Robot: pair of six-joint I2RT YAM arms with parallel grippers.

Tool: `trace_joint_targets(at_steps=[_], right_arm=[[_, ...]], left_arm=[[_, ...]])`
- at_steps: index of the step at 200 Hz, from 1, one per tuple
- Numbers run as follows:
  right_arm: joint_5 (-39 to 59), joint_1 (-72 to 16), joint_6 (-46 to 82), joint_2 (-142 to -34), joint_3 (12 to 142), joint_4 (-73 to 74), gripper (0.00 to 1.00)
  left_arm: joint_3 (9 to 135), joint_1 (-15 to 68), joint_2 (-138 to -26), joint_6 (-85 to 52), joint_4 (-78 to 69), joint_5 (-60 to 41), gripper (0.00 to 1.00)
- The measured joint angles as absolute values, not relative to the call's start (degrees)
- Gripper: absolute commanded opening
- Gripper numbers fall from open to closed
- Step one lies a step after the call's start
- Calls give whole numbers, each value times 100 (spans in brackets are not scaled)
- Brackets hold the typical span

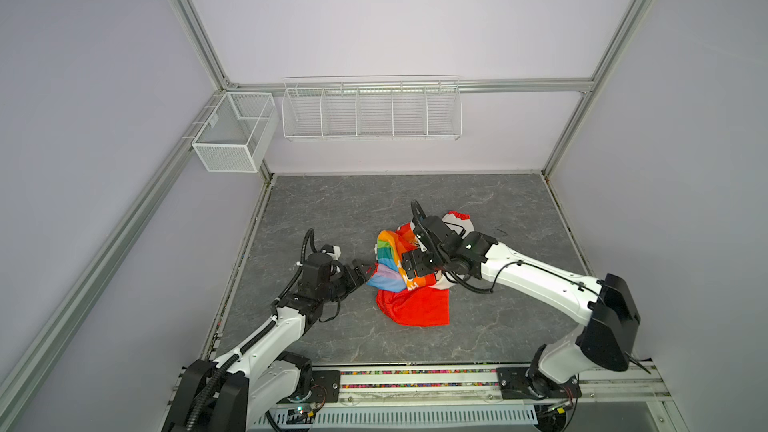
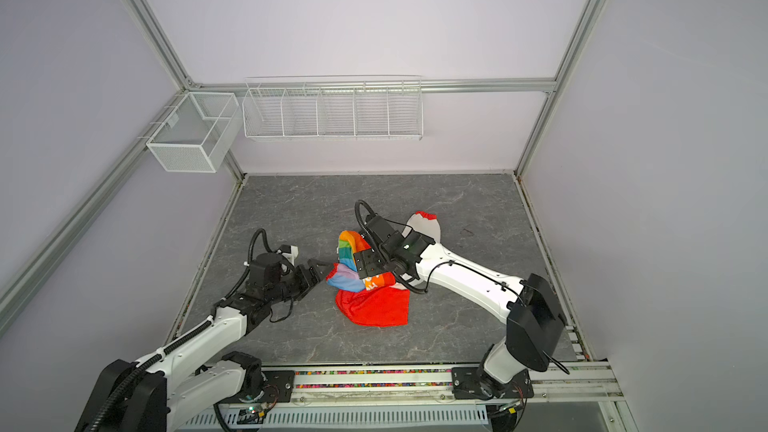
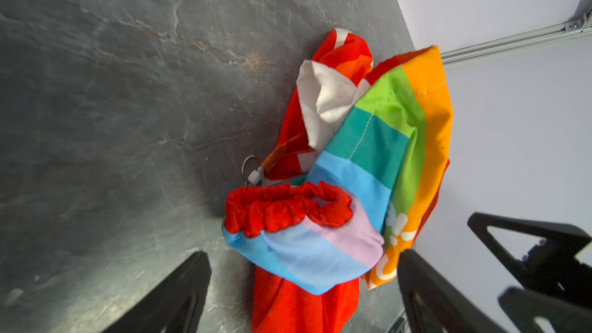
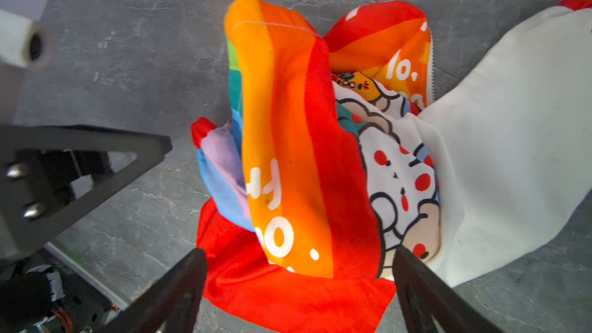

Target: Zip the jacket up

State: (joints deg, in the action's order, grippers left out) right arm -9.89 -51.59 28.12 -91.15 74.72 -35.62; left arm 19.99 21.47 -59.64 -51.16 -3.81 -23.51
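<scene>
The jacket (image 1: pixel 415 305) (image 2: pixel 374 305) lies crumpled in a heap in the middle of the grey table, red hood toward the front and a white-lined sleeve toward the back. My left gripper (image 1: pixel 365 273) (image 2: pixel 319 268) is open, low at the heap's left edge. In the left wrist view its fingers (image 3: pixel 189 283) stand wide on either side of the rainbow sleeve with the red cuff (image 3: pixel 282 206). A zipper pull (image 3: pixel 253 172) with a metal ring lies beside that cuff. My right gripper (image 1: pixel 411 265) (image 4: pixel 298 261) hovers open just over the heap, above the orange lettered fold; white zipper teeth (image 4: pixel 431 68) show.
A white wire rack (image 1: pixel 370 112) hangs on the back wall and a mesh basket (image 1: pixel 232 135) on the left wall. Aluminium frame posts run along the table's sides. A rail (image 1: pixel 415 380) with both arm bases runs along the front edge.
</scene>
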Motion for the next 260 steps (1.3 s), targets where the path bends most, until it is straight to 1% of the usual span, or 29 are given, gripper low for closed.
trace_joint_targets(at_steps=[28,46,70,84,91,108,132,165,180,203,225,260], right_arm=[[-978,-5100,2703,-9568,7725,-3601,94],[-937,-5098,2648,-9824,7865,-3618,92],[-893,-5087,2580,-10090,8029,-3616,82],[-882,-5072,2532,-10204,8103,-3616,74],[-873,-5061,2523,-10232,8114,-3616,70],[-845,-5039,2556,-10267,8128,-3616,60],[-805,-4995,2495,-10296,8143,-3618,44],[-777,-4908,2486,-10298,8145,-3618,21],[-731,-4825,2526,-10296,8145,-3616,15],[-622,-4665,2532,-10276,8143,-3616,10],[-517,-4530,2523,-10156,8143,-3621,6],[-414,-4346,2523,-9692,8143,-3656,6]], left_arm=[[1894,2261,-6062,-5251,-611,-2333,94],[1887,2274,-6160,-5323,-805,-2314,94],[1892,2290,-6392,-5393,-1059,-2309,94],[1933,2290,-6624,-5424,-1179,-2327,93],[1984,2290,-6744,-5428,-1194,-2346,91],[2182,2296,-7096,-5433,-1240,-2418,84],[2303,2318,-7478,-5542,-1529,-2523,56],[2366,2338,-7609,-5568,-1632,-2609,31],[2471,2340,-7577,-5509,-1518,-2622,18],[2657,2344,-7424,-5374,-1286,-2615,0],[2829,2344,-7201,-5299,-967,-2571,0],[3037,2344,-6945,-5157,-552,-2532,0]])
